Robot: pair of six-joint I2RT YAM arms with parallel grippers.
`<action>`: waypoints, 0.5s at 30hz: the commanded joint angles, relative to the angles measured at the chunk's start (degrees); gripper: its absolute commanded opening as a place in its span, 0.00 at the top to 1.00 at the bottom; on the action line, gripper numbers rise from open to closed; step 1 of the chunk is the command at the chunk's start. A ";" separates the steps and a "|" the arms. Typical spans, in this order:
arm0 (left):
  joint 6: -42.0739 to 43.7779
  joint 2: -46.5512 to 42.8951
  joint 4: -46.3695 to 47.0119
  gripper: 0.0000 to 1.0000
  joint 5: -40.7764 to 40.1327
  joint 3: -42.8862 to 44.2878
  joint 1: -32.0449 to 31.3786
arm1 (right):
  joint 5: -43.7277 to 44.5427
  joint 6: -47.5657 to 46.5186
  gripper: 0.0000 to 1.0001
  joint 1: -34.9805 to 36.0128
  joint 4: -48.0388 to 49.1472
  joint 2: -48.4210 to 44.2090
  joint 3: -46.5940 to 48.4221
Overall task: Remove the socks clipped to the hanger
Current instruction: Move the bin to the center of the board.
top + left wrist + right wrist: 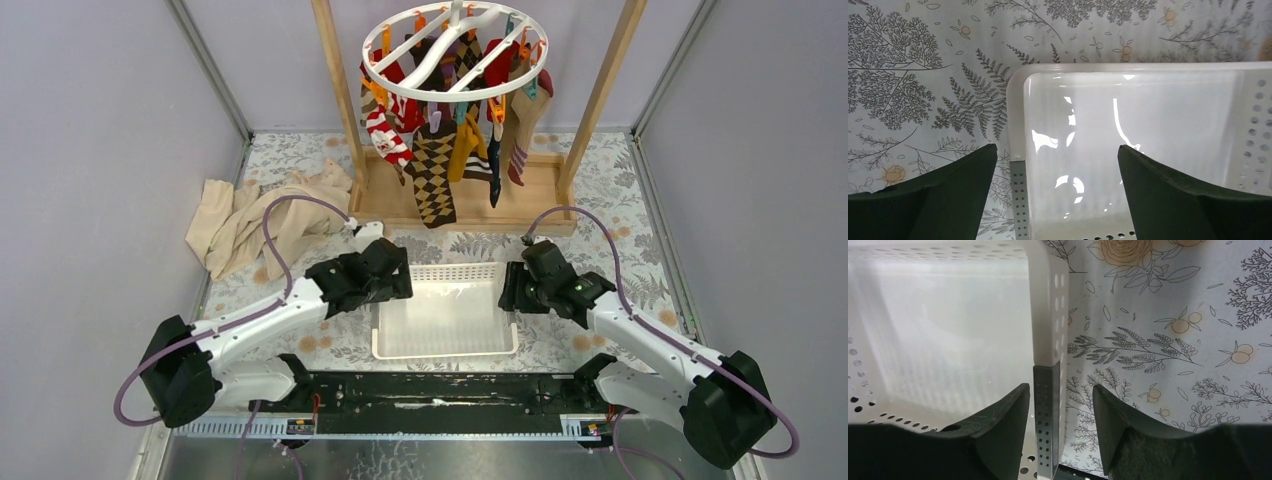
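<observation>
2 arms reach toward a white basket (450, 271) at lower centre of the top view. Left gripper (1056, 146) stands at its widest and empty, its fingers astride the basket's left wall near a corner, with no contact visible. Right gripper (1060, 386) is about half open and holds nothing. The basket's right wall stands between its fingers, close to the inner one, though contact cannot be told. Socks (435, 170) hang clipped to the hanger (452, 96) at top centre, inside a wooden rack (338, 90), well apart from both grippers.
</observation>
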 commanded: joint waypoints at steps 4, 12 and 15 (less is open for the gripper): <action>-2.73 5.89 -1.20 0.04 -7.49 -1.74 -1.95 | 6.34 2.79 0.51 1.92 1.43 1.59 0.72; -2.34 9.19 1.02 0.49 -8.20 -0.98 -2.41 | 10.61 3.55 0.73 1.92 0.68 0.45 2.52; -1.91 10.81 1.52 0.55 -8.52 0.21 -2.44 | 11.56 3.72 0.74 1.91 0.53 1.02 3.54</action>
